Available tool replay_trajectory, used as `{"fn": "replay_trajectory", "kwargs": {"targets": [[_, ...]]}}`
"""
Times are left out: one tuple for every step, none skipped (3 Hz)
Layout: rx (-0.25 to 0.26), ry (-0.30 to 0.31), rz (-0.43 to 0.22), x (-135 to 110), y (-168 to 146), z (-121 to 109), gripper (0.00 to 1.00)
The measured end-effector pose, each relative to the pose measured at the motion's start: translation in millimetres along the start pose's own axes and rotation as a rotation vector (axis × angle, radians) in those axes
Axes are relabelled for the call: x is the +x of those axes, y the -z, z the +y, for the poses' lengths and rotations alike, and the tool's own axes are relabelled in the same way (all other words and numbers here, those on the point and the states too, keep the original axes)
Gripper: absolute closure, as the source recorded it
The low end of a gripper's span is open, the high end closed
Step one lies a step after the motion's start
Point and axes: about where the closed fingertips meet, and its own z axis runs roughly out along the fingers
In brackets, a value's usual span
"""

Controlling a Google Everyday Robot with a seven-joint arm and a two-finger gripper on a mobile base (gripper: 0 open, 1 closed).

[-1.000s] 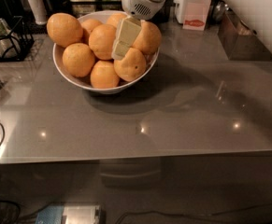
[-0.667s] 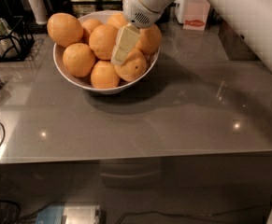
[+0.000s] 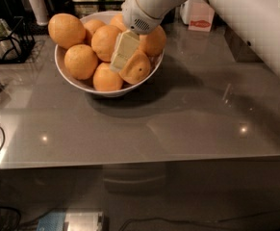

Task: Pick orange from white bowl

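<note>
The white bowl [image 3: 62,72] stands at the back left of the grey table, heaped with several oranges. My gripper [image 3: 123,57], cream-coloured under a white wrist, reaches down over the right half of the bowl. It hovers above the oranges, between a plain round orange [image 3: 104,41] on its left and an orange with a small dark speck [image 3: 138,69] on its right. Another orange [image 3: 155,41] lies just behind it. A big orange [image 3: 66,30] rests on the bowl's left rim.
My white arm [image 3: 245,18] crosses the upper right. A black wire rack [image 3: 5,44] stands left of the bowl. A white carton with a red label [image 3: 200,17] and other containers line the back edge. Cables hang at the left.
My gripper has moved down and slightly left, closer to the oranges. The bowl and the oranges have stayed in place.
</note>
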Motion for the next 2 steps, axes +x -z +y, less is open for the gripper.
{"fn": "replay_trajectory", "kwargs": {"targets": [[-0.045, -0.008, -0.039, -9.3, -18.4, 11.8, 0.00], [-0.045, -0.008, -0.039, -9.3, -18.4, 11.8, 0.00]]}}
